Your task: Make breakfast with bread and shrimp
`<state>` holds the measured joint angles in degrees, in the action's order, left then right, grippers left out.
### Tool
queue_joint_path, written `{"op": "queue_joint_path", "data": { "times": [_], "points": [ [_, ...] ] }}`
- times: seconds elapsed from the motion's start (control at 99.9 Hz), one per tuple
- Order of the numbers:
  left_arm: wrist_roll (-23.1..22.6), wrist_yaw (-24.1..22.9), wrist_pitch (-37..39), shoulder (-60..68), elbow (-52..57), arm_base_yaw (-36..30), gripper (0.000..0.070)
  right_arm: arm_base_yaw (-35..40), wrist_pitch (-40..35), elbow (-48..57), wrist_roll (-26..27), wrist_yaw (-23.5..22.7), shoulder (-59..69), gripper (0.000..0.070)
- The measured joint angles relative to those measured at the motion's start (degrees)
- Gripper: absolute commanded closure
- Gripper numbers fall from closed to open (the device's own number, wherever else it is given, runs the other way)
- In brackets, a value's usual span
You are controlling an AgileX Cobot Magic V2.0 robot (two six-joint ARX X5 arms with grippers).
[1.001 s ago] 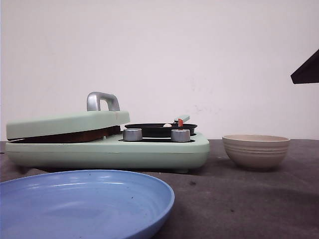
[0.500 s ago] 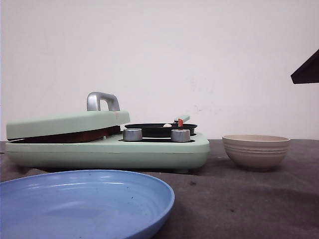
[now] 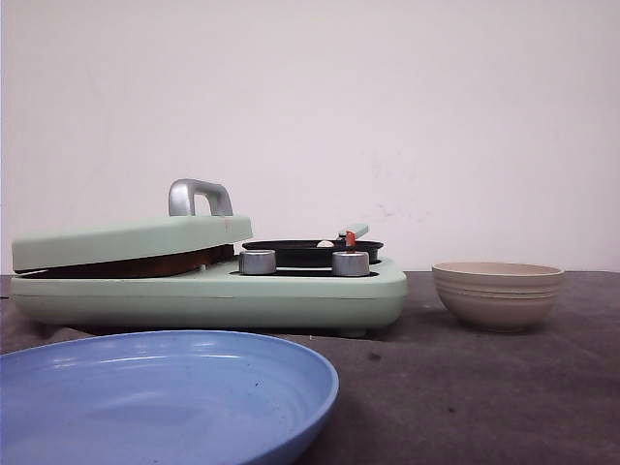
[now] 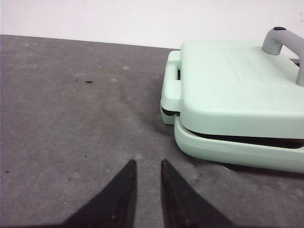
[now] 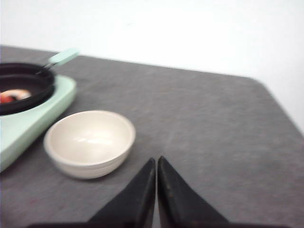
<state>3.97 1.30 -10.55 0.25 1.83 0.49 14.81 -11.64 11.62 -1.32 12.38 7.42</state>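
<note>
In the front view we are looking over a blue plate (image 3: 165, 387) at the mint-green breakfast maker (image 3: 208, 286), our landmark, sitting on the grey table (image 3: 465, 387); its hinged lid (image 3: 131, 240) with the silver handle (image 3: 200, 197) is lying almost shut over a dark brown strip, which may be the bread, though we cannot tell. On the maker's right half a black pan (image 3: 312, 252) is resting behind two silver knobs (image 3: 258, 262), and a pale piece with a red tip, the shrimp (image 3: 347, 238), is showing just above the pan's rim. A beige bowl (image 3: 498, 294) is standing to the right of the maker, apart from it. In the left wrist view the left gripper (image 4: 148, 175) is hovering over bare table beside the maker's lid end, its fingers parted by a narrow gap and holding nothing. In the right wrist view, which is blurred, the right gripper (image 5: 156, 173) is hanging near the bowl (image 5: 89, 142), fingertips pressed together with nothing between them, and the shrimp (image 5: 12, 95) is lying inside the pan (image 5: 23, 85) on the maker (image 5: 33, 118).
</note>
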Motion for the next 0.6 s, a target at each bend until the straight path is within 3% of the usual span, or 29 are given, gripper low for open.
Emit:
{"op": "queue_joint_path", "data": {
  "times": [0.32, 0.6],
  "points": [
    [0.0, 0.1, 0.0, 0.0, 0.0, 0.0, 0.0700, -10.3, 1.6, -10.7, -0.4, -14.5, -7.1, 0.0700],
    [0.0, 0.1, 0.0, 0.0, 0.0, 0.0, 0.0700, -10.7, 1.6, -10.7, -0.4, -15.3, -7.1, 0.0700]
  ]
}}
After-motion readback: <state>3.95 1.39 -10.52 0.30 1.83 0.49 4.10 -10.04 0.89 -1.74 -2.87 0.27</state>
